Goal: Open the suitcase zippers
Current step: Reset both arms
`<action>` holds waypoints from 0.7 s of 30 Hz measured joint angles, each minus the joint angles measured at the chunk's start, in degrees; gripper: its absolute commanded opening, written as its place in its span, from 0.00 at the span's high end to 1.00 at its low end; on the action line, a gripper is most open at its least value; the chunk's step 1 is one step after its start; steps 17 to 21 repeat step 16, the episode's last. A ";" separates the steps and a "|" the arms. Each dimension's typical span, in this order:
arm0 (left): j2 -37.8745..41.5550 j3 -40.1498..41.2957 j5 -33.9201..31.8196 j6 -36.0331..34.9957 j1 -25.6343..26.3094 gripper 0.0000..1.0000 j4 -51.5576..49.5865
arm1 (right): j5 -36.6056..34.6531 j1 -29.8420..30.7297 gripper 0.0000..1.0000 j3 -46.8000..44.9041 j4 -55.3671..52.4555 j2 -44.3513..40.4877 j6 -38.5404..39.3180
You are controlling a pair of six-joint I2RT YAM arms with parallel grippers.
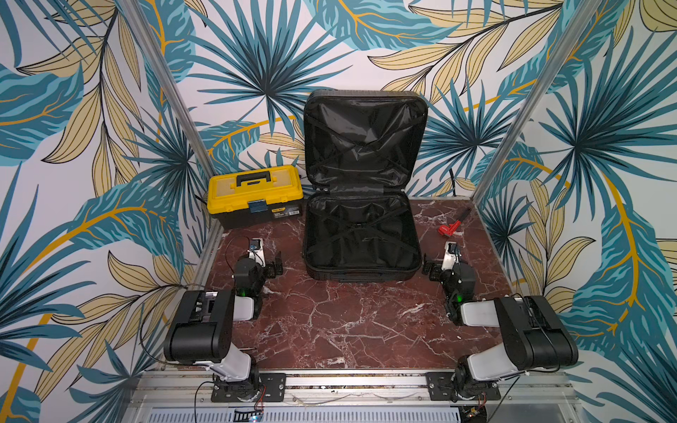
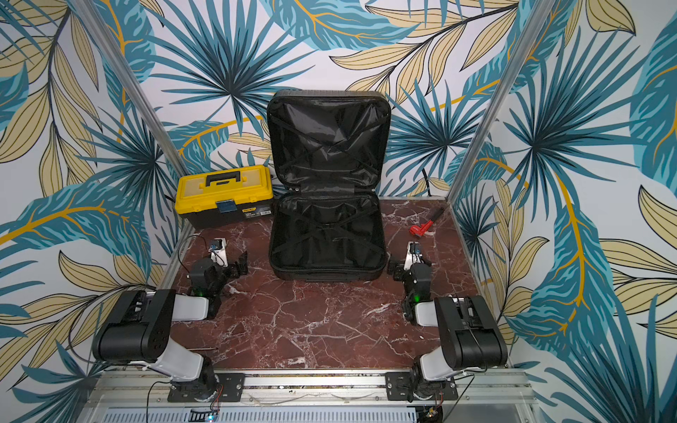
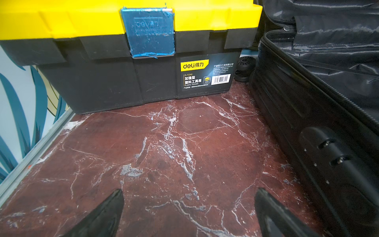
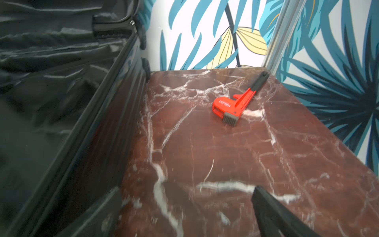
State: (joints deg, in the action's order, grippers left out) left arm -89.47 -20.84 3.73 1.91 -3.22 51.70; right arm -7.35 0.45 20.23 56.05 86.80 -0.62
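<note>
Both arms sit low in the frame. Left gripper (image 1: 274,264) and right gripper (image 1: 428,269) each have fingers spread wide with nothing between them, and in both wrist views you see only bare red marble table (image 3: 184,143) between the tips. The suitcase (image 1: 361,274) lies between the two at frame centre, so it is to the right of the left gripper and to the left of the right one. The right gripper is nearer, just beside the near-right corner, while the left one stands a bit further off the near-left corner. Neither touches the case. Its long axis runs up the frame, near to far, and the zipper track (image 3: 332,92) follows the rim of the lower half the same way along each side wall. The case is a black ribbed hard shell with the lower half flat on the table and shiny black lining with crossed straps. The lid (image 1: 364,139) stands upright in front of the back wall, higher in the frame. The halves are fully apart, so I'd judge the zippers done, with nothing left for you to pull. A small metal tab (image 3: 286,28) at the hinge end could be a pull, but I can't tell. The yellow toolbox (image 1: 254,194) sits just left of the case, and the red wrench (image 1: 452,224) lies to its right, apart from it.
</note>
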 measured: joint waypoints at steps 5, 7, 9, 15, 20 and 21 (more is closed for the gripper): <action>0.00 0.00 0.02 0.00 0.00 0.01 0.00 | -1.18 0.02 0.01 2.05 -1.14 -0.02 -0.02; 0.00 0.00 0.02 0.00 0.00 0.01 0.00 | -1.25 0.02 0.01 2.05 -1.97 -0.02 -0.02; 0.00 0.00 0.02 0.00 0.00 0.01 0.00 | -1.40 0.02 0.00 2.05 -2.16 -0.02 -0.02; 0.00 0.00 0.02 0.00 0.00 0.01 0.00 | -1.42 0.02 0.00 2.08 -2.82 -0.02 0.00; 0.00 0.00 0.02 0.00 0.00 0.01 0.00 | -1.42 0.02 0.01 2.08 -2.95 -0.02 -0.02; 0.00 0.00 0.02 0.00 0.00 0.01 0.00 | -1.42 0.02 0.01 2.08 -2.95 -0.02 -0.02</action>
